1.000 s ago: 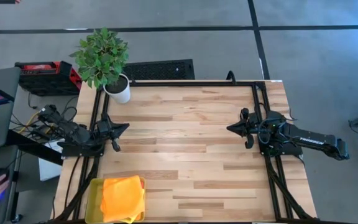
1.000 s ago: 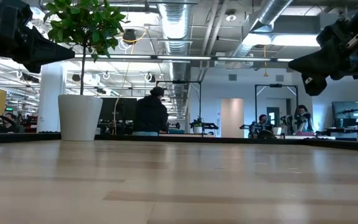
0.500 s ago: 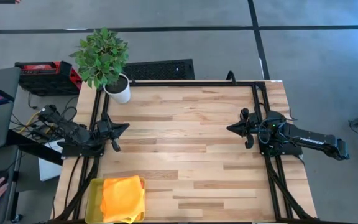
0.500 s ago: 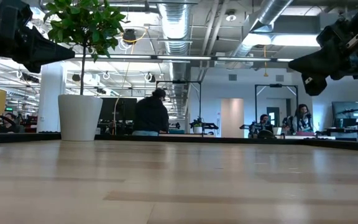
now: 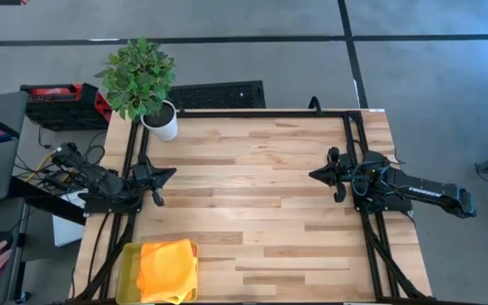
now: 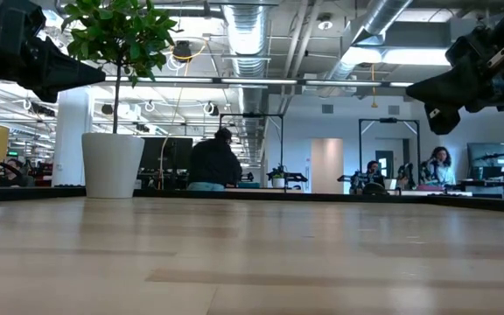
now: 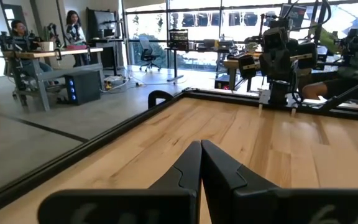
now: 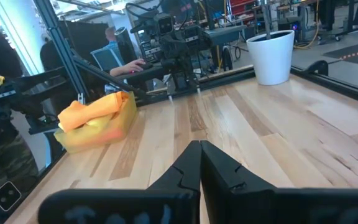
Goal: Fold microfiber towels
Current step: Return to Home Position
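Left tool (image 5: 171, 174) sits at middle left of the high view, fingers pressed together. Right tool (image 5: 314, 175) mirrors it at middle right, also closed. The folded orange towel (image 5: 168, 268) tops the yellow tray (image 5: 128, 261) at the table's (image 5: 252, 220) lower left, with other cloths beneath.

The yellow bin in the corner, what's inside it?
A folded orange towel fills the yellow bin, piled above its rim. Other cloths, one of them yellow, show under that towel.
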